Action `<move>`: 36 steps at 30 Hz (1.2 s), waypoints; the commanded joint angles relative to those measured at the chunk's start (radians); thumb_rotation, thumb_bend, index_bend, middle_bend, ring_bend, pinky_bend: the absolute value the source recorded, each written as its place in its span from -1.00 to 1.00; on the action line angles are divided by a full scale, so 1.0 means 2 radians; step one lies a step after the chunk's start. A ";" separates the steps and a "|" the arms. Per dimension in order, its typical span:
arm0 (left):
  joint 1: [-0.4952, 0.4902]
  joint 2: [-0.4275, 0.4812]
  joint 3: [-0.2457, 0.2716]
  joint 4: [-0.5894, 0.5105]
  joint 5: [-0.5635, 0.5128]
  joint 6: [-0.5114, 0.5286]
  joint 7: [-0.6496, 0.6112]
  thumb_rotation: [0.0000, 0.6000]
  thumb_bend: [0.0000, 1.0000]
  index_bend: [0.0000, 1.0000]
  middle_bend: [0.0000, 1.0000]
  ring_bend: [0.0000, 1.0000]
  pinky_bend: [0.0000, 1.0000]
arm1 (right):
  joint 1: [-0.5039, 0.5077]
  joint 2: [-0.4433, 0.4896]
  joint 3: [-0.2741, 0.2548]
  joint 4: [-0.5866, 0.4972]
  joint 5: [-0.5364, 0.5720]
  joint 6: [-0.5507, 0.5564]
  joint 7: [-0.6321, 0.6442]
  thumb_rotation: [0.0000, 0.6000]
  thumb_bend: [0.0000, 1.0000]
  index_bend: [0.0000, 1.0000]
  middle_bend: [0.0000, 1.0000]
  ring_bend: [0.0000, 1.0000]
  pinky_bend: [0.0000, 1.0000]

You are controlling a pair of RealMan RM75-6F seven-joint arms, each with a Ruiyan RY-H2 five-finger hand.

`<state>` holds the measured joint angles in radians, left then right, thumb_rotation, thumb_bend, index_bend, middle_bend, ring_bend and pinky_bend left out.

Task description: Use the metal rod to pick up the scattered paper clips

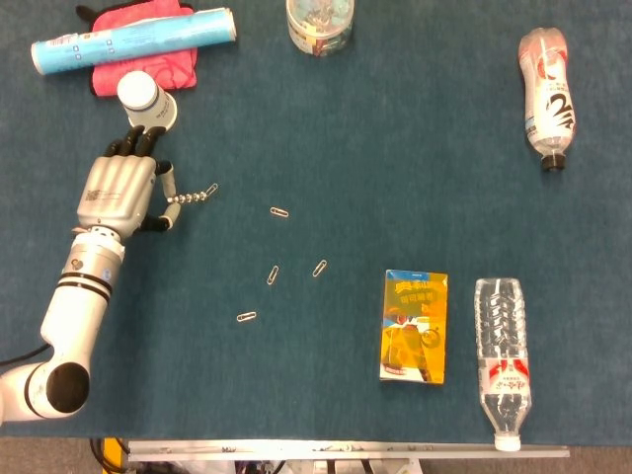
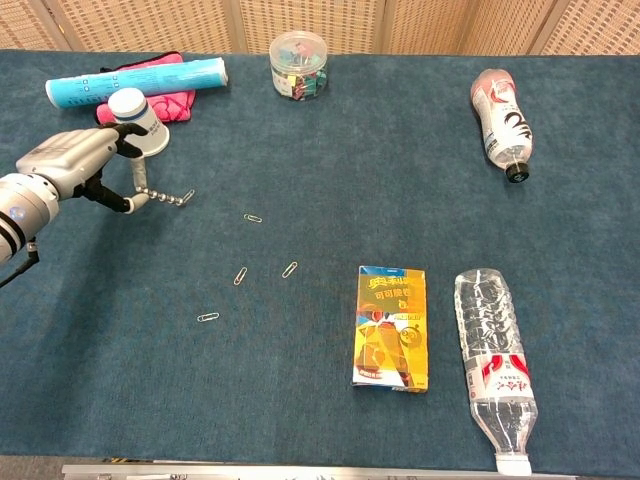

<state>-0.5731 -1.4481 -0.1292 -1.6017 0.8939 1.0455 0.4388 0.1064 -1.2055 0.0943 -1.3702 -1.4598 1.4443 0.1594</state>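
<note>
Head view, silver left robot hand (image 1: 120,193) pinching beaded metal rod (image 1: 193,197), clip seemingly attached

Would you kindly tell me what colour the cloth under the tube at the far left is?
The cloth is pink, clearest in the head view.

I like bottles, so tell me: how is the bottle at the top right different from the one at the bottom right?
The top-right bottle is pinkish with a dark cap; the bottom-right bottle is clear with a white cap. The top-right bottle wears a big white wrap with black marks; the bottom-right bottle has a small red and white label. The bottom-right bottle looks longer. Both lie on their sides on the blue table, caps toward the near edge.
</note>
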 commanded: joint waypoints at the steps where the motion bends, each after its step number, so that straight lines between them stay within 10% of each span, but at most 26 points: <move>1: 0.000 0.001 -0.001 -0.003 -0.001 0.001 -0.004 1.00 -0.26 0.14 -0.80 -1.00 -0.74 | 0.000 0.000 0.000 0.000 0.000 0.000 0.000 1.00 -0.95 -0.62 -0.67 -0.74 0.06; 36: -0.039 -0.041 -0.007 -0.049 0.010 -0.007 -0.010 1.00 -0.26 0.15 -0.80 -1.00 -0.73 | -0.009 0.000 0.001 0.009 0.004 0.008 0.015 1.00 -0.95 -0.62 -0.67 -0.74 0.06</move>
<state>-0.6484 -1.5263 -0.1440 -1.7030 0.9161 1.0332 0.4192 0.0888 -1.2056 0.0968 -1.3530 -1.4510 1.4604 0.1893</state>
